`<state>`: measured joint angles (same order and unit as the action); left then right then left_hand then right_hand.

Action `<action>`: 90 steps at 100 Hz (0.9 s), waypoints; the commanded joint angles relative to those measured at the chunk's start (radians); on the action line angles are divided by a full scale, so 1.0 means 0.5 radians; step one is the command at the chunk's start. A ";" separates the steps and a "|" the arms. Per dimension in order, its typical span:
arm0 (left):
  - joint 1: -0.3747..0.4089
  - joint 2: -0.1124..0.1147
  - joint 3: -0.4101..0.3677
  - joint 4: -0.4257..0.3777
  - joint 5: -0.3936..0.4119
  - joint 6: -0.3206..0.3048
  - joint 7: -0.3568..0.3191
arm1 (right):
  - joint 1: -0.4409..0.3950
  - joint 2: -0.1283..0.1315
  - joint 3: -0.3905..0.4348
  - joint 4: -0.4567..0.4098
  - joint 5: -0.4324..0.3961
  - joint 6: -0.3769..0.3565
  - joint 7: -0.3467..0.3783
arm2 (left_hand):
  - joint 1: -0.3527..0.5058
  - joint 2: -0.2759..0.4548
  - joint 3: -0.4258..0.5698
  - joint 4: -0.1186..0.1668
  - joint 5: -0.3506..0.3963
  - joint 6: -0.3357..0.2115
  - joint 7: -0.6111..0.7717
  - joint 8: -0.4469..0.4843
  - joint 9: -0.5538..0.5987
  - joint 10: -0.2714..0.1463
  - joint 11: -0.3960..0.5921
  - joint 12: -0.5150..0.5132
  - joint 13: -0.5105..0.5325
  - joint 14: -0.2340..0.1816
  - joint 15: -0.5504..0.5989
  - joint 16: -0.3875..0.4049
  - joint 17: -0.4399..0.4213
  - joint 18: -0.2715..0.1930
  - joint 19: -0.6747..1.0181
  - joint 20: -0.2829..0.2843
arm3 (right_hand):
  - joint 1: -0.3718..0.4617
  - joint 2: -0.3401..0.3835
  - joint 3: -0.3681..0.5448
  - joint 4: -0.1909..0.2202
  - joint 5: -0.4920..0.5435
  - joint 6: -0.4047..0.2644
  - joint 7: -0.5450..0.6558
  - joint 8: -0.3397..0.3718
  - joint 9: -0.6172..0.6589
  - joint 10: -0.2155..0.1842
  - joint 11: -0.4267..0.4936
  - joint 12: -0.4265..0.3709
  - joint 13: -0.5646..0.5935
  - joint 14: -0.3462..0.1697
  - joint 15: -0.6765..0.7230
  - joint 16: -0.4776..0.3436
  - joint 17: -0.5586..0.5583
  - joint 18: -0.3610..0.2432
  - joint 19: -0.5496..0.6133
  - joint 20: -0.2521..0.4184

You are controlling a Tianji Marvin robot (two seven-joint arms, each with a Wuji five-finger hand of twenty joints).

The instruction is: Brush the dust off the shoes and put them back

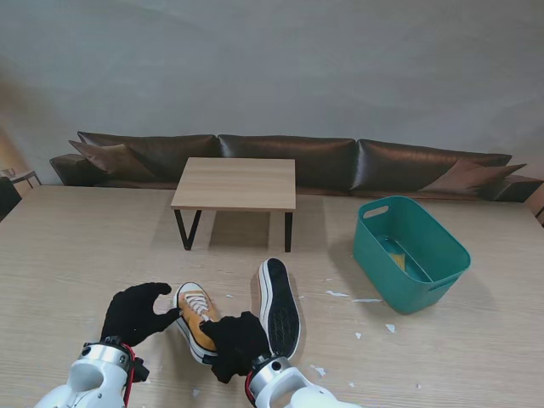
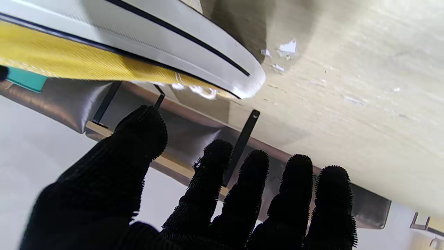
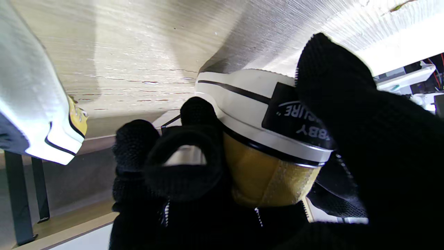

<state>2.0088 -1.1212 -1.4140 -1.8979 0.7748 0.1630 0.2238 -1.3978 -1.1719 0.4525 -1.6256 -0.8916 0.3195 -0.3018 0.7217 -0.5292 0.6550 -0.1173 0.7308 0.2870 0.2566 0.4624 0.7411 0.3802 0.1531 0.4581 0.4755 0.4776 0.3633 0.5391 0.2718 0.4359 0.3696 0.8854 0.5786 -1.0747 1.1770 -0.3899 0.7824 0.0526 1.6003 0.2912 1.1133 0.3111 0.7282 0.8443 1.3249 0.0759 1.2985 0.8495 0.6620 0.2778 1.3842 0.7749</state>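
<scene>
A yellow sneaker point(image 1: 195, 316) with white laces stands upright on the table in front of me. My right hand point(image 1: 237, 343), in a black glove, is shut on its heel; the right wrist view shows fingers point(image 3: 187, 159) and thumb clamped around the heel point(image 3: 263, 114) with its black label. My left hand point(image 1: 136, 313), in a bristly black glove, is open beside the toe, fingers point(image 2: 256, 194) spread just off the white sole edge point(image 2: 166, 38). The second sneaker point(image 1: 279, 306) lies on its side to the right, black sole showing, also visible as a white toe point(image 3: 38, 104).
A teal plastic basket point(image 1: 442, 259) stands at the right, farther from me. A small wooden table with black legs point(image 1: 236, 183) and a brown sofa point(image 1: 289, 157) lie beyond. White paper scraps point(image 1: 340, 294) are scattered right of the shoes.
</scene>
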 commanded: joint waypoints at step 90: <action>-0.064 -0.009 0.003 0.071 -0.087 -0.023 -0.140 | 0.473 -0.254 -0.364 0.424 0.124 0.472 0.240 | 0.080 0.130 -0.140 0.055 0.037 0.034 -0.032 0.042 0.053 0.038 -0.015 0.060 0.017 0.057 -0.003 0.028 -0.028 0.045 -0.042 0.129 | -0.051 0.228 0.066 0.071 0.062 -0.253 -0.456 0.700 0.004 -0.546 0.349 -0.029 -0.020 -0.120 -0.074 -0.069 0.354 -0.106 0.138 0.032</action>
<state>1.9774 -1.1244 -1.4142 -1.8641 0.7389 0.1530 0.1747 -1.1611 -1.2938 0.2732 -1.4218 -0.8321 0.5551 -0.2004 0.7387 -0.4890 0.6033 -0.1168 0.7424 0.2899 0.2515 0.4757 0.7511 0.3870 0.1517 0.4725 0.4755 0.4812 0.3671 0.5464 0.2717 0.4374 0.3702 0.9354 0.5494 -1.0620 1.1519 -0.3994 0.7820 -0.0702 1.4174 0.6277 1.1144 0.1576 0.8335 0.8307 1.3063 0.0301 1.2653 0.8211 0.6626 0.2295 1.4012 0.7746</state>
